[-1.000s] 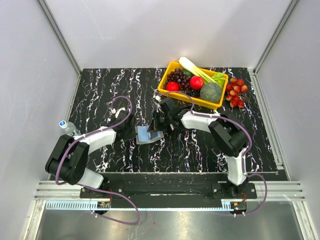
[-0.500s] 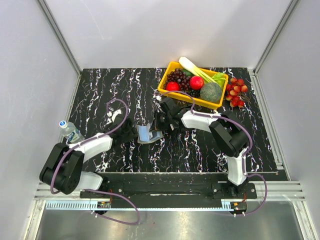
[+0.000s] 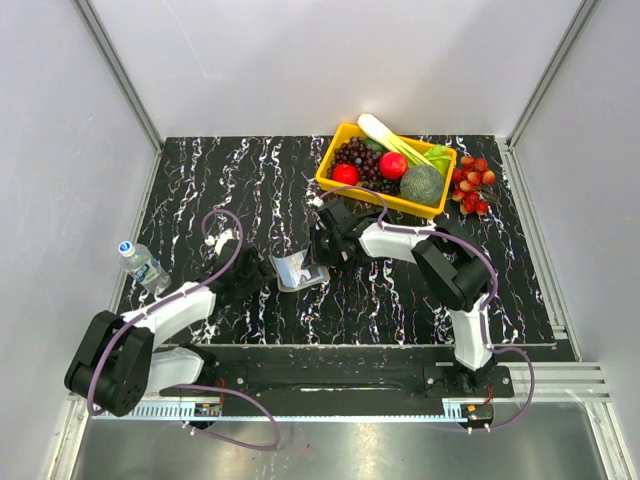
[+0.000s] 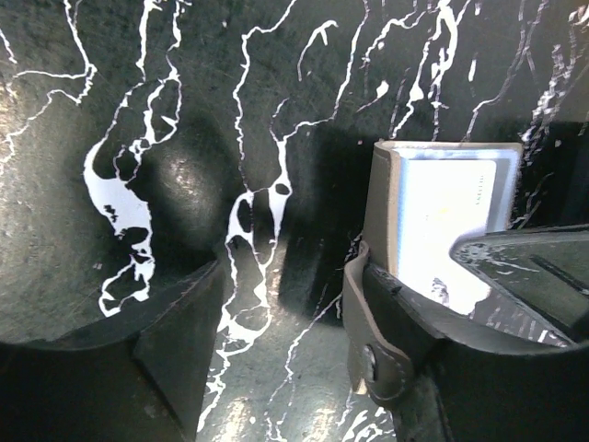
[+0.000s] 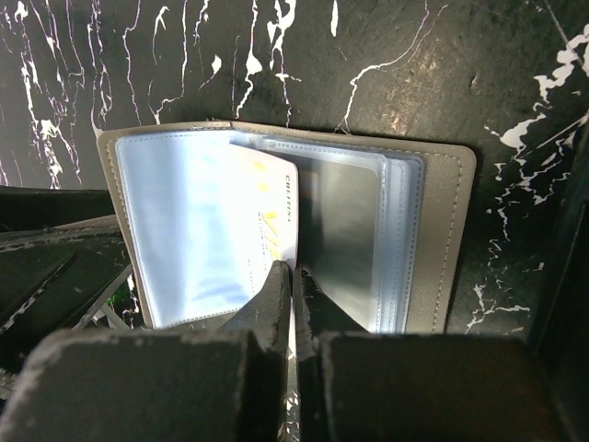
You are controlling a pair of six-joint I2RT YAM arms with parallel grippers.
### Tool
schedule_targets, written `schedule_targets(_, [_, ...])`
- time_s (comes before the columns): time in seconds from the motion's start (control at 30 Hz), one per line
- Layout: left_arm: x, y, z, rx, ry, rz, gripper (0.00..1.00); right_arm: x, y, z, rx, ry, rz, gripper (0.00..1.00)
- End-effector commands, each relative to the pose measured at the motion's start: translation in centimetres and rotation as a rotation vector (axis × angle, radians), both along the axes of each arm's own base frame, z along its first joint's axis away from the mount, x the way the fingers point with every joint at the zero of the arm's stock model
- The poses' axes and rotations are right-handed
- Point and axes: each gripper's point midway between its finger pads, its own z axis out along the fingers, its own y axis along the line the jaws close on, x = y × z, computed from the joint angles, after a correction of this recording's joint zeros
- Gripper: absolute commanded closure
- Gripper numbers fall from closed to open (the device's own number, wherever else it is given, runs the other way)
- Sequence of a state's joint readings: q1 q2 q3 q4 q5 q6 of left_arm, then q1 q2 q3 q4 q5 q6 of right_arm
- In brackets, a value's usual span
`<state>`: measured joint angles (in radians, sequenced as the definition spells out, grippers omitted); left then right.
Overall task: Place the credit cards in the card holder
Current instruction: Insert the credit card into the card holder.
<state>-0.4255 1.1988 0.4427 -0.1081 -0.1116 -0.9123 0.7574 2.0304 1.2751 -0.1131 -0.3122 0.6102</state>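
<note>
Where the arms meet: the middle of the black, white-veined table (image 3: 200, 180), both wrists low over the card holder (image 3: 298, 270).
Holder: spread open like a booklet between the two grippers, grey cover outside, clear plastic sleeves facing up.
Card in view: a pale card (image 5: 271, 198) with a yellowish mark and small print shows in a sleeve near the spine.
Right gripper (image 5: 293, 276): fingers pressed together, tips at the lower edge of that sleeve; whether the sleeve is nipped between them cannot be told.
Left gripper (image 4: 285, 304): fingers well apart, the edge of the holder's cover between them, with its right finger just beside the holder's left edge.
Far side: yellow basket (image 3: 328, 160) of fruit and vegetables, with a bunch of red fruit (image 3: 473, 187) just to its right.
Left edge: small water bottle (image 3: 140, 262), near the left arm.
</note>
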Motion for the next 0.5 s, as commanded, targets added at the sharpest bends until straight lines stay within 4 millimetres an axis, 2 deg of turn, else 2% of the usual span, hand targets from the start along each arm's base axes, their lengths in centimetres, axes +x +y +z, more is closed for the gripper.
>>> schedule_targets(0.0, [-2.3,-0.6,-0.6,-0.054,0.084,-0.015,0.31,-3.7,-0.8,-3.6,-0.115,0.091,0.063,1.0])
schedule_targets(0.13, [-2.4,1.8,-0.4,0.027,0.091,0.051,0.29,-3.6,-0.7,-3.7,-0.119,0.091,0.064,1.0])
schedule_targets(0.23, [-2.4,2.3,0.2,0.029,0.067,0.065,0.23,-3.7,-0.8,-3.9,-0.125,0.094,0.062,1.0])
schedule_targets(0.37, [-2.7,2.5,0.3,0.031,0.062,0.072,0.22,-3.6,-0.8,-4.1,-0.13,0.097,0.061,1.0])
schedule_targets(0.47, [-2.8,3.1,0.6,0.041,0.052,0.097,0.15,-3.6,-0.8,-4.2,-0.134,0.102,0.061,1.0])
